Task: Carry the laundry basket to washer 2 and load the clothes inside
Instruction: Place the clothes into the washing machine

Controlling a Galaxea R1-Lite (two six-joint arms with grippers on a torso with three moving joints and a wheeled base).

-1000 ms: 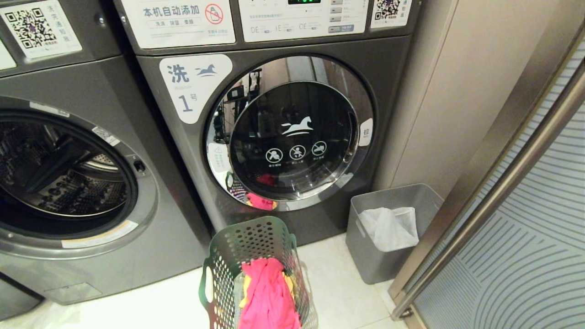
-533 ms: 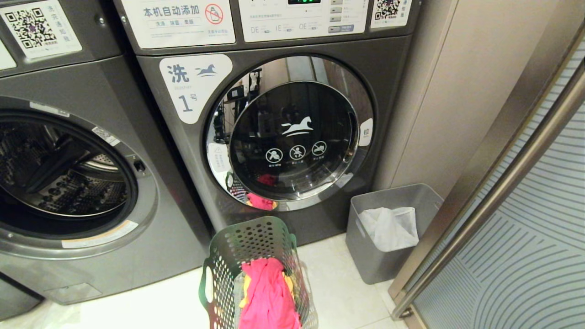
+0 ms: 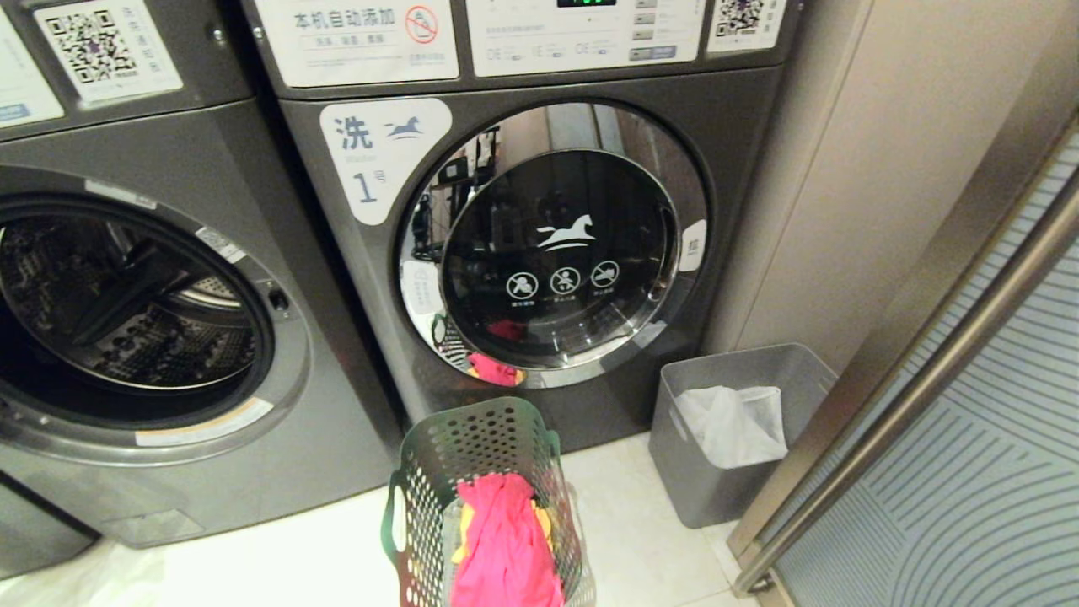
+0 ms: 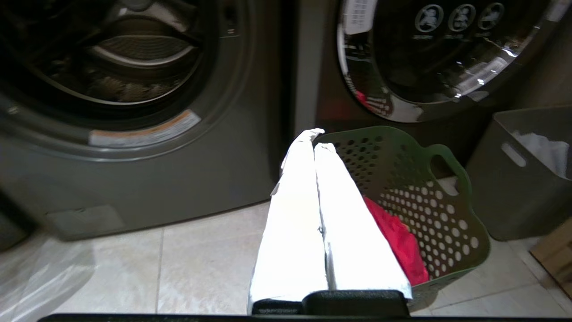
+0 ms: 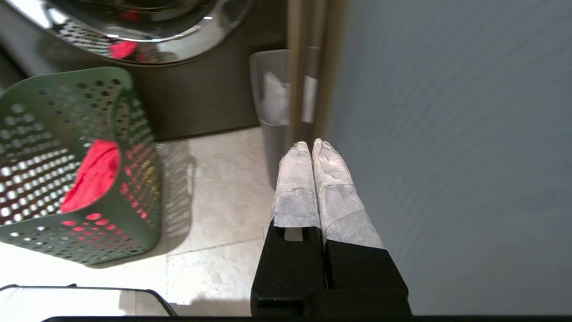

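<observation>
- the laundry basket is found standing on the tiled floor, directly in front of the washer labelled 1, below its closed round door.
- a bright pink-red garment is seen lying on top inside the basket, with a yellow-orange garment showing at its edges.
- beside the washer labelled 1, on the robot's left, a second machine is noted with its drum open; its number label is not visible, so it cannot be confirmed as washer 2.
- on the other side of the washer labelled 1, a plain grey bin holding a white sheet is set against the wall.
- the left gripper is observed with its white-wrapped fingers pressed together, nothing held, raised near the basket rim.
- the right gripper is likewise pinched closed and empty, held between the basket and the grey bin, near a sliding door.
</observation>
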